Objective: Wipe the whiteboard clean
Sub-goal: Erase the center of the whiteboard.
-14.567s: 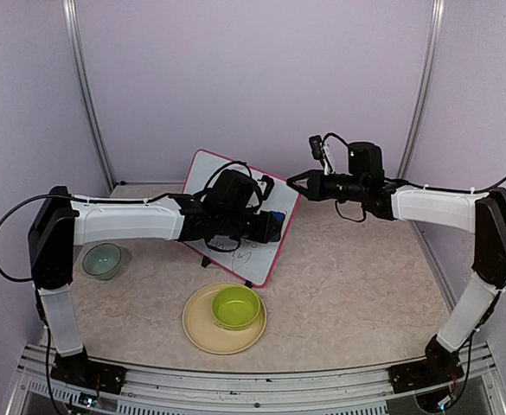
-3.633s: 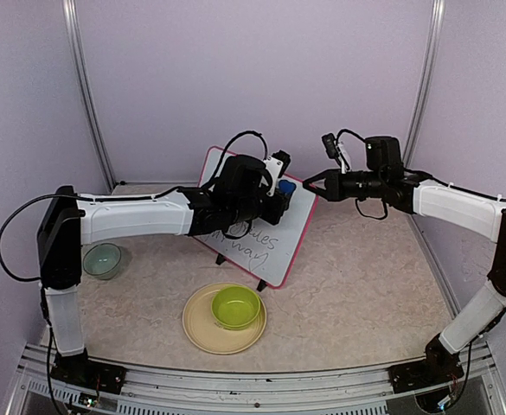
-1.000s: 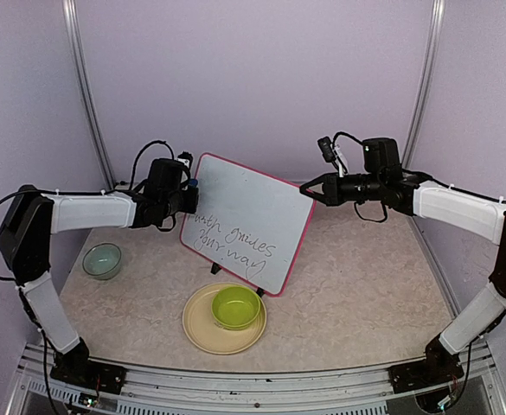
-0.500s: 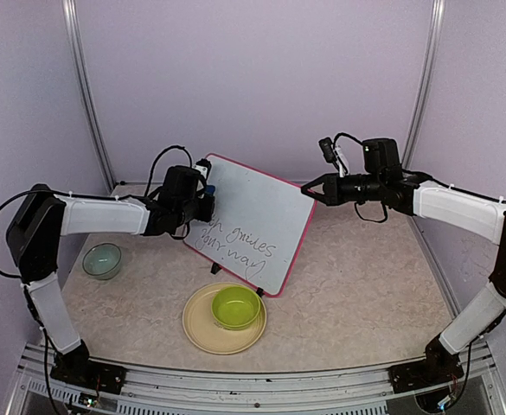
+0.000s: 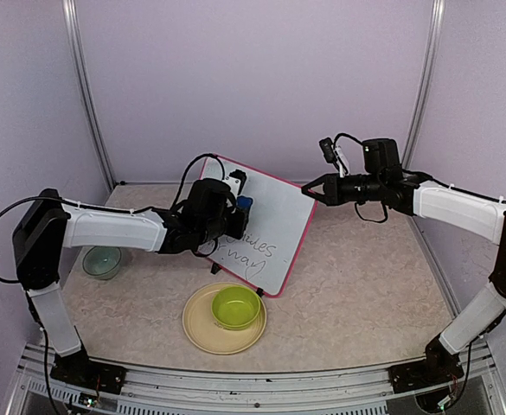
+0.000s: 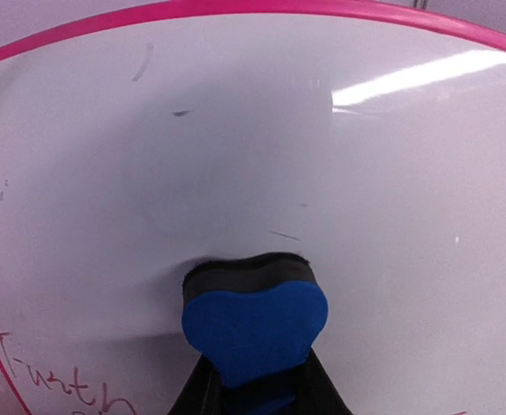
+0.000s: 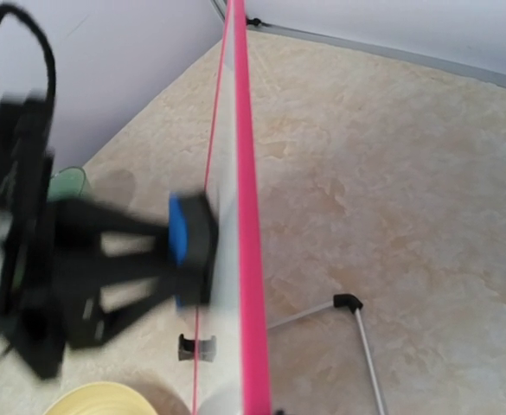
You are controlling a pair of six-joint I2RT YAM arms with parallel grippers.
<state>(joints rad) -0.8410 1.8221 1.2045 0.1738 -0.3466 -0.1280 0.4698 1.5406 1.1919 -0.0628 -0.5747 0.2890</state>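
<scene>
The whiteboard [image 5: 274, 216], white with a pink frame, stands tilted at the table's centre. Dark handwriting [image 5: 257, 251] remains on its lower part. My left gripper [image 5: 235, 212] is shut on a blue eraser [image 5: 243, 206] with a black felt face. It presses the eraser flat against the upper board. In the left wrist view the eraser [image 6: 254, 324] sits on the white surface [image 6: 339, 156], with handwriting [image 6: 62, 391] at the lower left. My right gripper [image 5: 309, 189] is shut on the board's upper right corner. The right wrist view shows the board's frame [image 7: 246, 216] edge-on and the eraser [image 7: 188, 242] against its face.
A yellow plate [image 5: 202, 333] holding a green bowl [image 5: 235, 306] lies just in front of the board. A teal bowl [image 5: 103, 260] sits at the left beneath my left arm. The board's wire stand [image 7: 349, 304] rests on the table behind it.
My left gripper has swept the eraser rightward from the board's left edge above the upper line of writing. The right gripper and the board have stayed put.
</scene>
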